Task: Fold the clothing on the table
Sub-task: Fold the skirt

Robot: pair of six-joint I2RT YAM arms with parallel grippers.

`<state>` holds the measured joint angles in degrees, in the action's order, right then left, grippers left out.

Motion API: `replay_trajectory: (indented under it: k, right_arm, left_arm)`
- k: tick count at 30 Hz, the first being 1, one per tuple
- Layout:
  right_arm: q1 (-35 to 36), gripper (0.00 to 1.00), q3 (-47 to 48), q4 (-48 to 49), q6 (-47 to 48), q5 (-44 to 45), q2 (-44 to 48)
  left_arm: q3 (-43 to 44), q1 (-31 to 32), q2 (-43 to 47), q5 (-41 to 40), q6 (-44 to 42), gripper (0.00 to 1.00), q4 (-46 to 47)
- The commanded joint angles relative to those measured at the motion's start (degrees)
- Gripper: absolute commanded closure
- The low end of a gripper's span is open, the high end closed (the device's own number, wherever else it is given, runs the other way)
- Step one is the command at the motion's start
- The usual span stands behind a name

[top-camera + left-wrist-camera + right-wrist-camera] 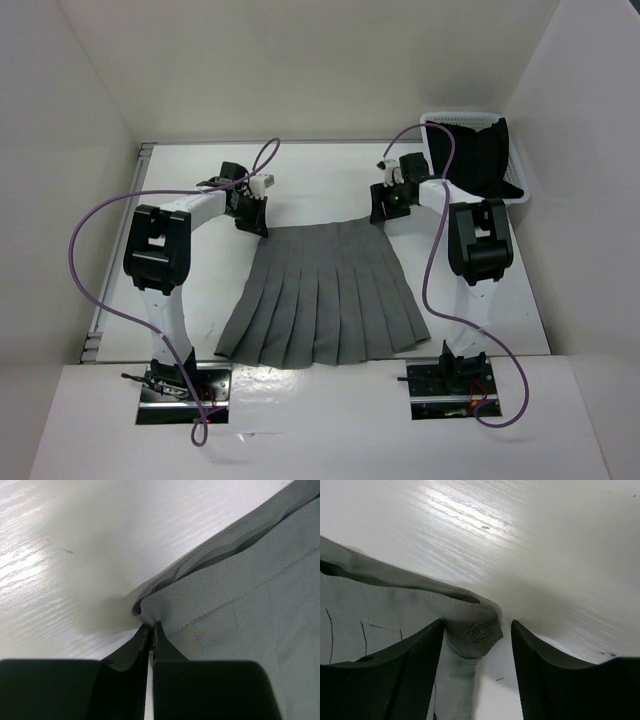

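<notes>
The clothing (322, 295), a grey pleated skirt, lies spread like a fan on the white table (330, 185), waistband at the far side. My left gripper (252, 220) sits at the waistband's left corner and is shut on that corner of the clothing (225, 605); in the left wrist view the fingertips (156, 630) pinch the fabric edge. At the waistband's right corner my right gripper (385, 212) is open. In the right wrist view its fingers (422, 652) straddle the buttoned tab of the clothing (475, 630) without pinching it.
A white mesh basket (478, 150) holding black cloth (470, 155) stands at the table's far right corner, just behind the right arm. Upright white walls close in the table on three sides. Purple cables loop off both arms.
</notes>
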<state>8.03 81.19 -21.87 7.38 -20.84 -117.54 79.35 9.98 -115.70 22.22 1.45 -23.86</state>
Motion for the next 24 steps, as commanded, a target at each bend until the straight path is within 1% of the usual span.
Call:
replay_trajectory:
  k: [1,2,4,5,7,8,10,13,14,18,23,24]
  right_arm:
    - [1.37,0.39,1.34,-0.10,0.80,-1.40,-1.64]
    - [1.37,0.39,1.34,-0.63,0.80,-1.40,-1.64]
    - [1.90,0.43,1.34,-0.63,1.32,-1.92,-1.64]
    - [2.60,0.48,1.34,-1.15,1.32,-1.92,-1.64]
    - [3.21,0.52,1.34,-1.16,1.32,-1.92,-1.64]
    - [3.22,0.57,1.34,-1.16,1.85,-1.92,-1.64]
    - [3.22,0.60,1.34,-1.69,1.85,-1.92,-1.64]
    - [3.22,0.69,1.34,-1.69,1.85,-1.92,-1.64]
    - [3.22,0.79,1.34,-1.69,1.85,-1.40,-2.17]
    - [3.22,1.00,1.34,-1.16,1.85,1.06,-2.17]
    - [3.22,1.00,4.58,-0.54,1.32,3.08,-2.17]
    - [3.22,1.00,5.29,-1.07,1.32,3.61,-2.78]
  left_arm:
    - [-0.60,-0.05,2.67,0.81,-1.37,1.00,-0.58]
    - [-0.60,-0.05,2.67,0.81,-1.37,1.00,-0.58]
    - [-0.60,-0.05,2.67,0.81,-1.37,1.00,-0.58]
    - [-0.60,-0.05,2.67,0.81,-1.37,1.00,-0.58]
    - [-0.60,-0.05,2.67,0.81,-1.37,1.00,-0.58]
    - [-0.60,-0.05,2.67,0.81,-1.37,1.00,-0.58]
    - [-0.60,-0.05,2.67,0.81,-1.89,1.00,-0.58]
    - [-1.13,-0.05,2.67,0.81,-1.89,1.00,-0.58]
    - [-1.13,-0.05,2.67,0.81,-1.89,1.00,-0.58]
    - [-1.13,-0.05,2.67,0.28,-1.89,1.00,-0.58]
    - [2.99,-0.57,2.15,-0.33,-2.42,1.00,-1.10]
    - [5.35,-0.57,1.62,-0.85,-2.42,1.00,-1.63]
